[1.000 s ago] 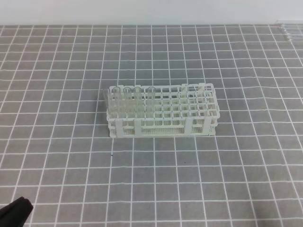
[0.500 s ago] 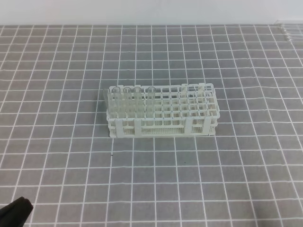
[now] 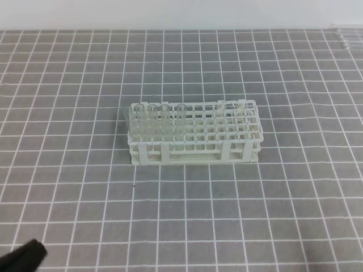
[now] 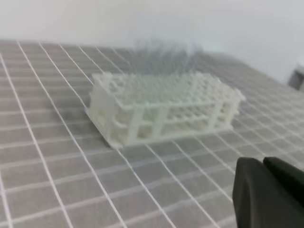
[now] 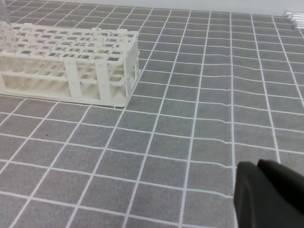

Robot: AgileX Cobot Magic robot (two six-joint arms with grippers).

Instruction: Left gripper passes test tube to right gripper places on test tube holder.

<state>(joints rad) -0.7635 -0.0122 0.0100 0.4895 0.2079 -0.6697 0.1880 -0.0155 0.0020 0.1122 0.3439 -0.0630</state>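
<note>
1 white rack (image 3: 195, 136) on 1 grey gridded mat (image 3: 283, 204). About 4 or 5 clear tubes (image 3: 164, 116) upright at its left end; exact count hard to tell. More clear tubes (image 3: 346, 35) lying at the far right corner, too blurred to count. 2 black grippers: left (image 4: 268, 194), right (image 5: 270, 197).

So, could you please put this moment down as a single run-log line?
left pincer: shut, empty, away from rack | right pincer: shut, empty | rack: upright on grid mat, tubes in left end | handover: not begun
</note>
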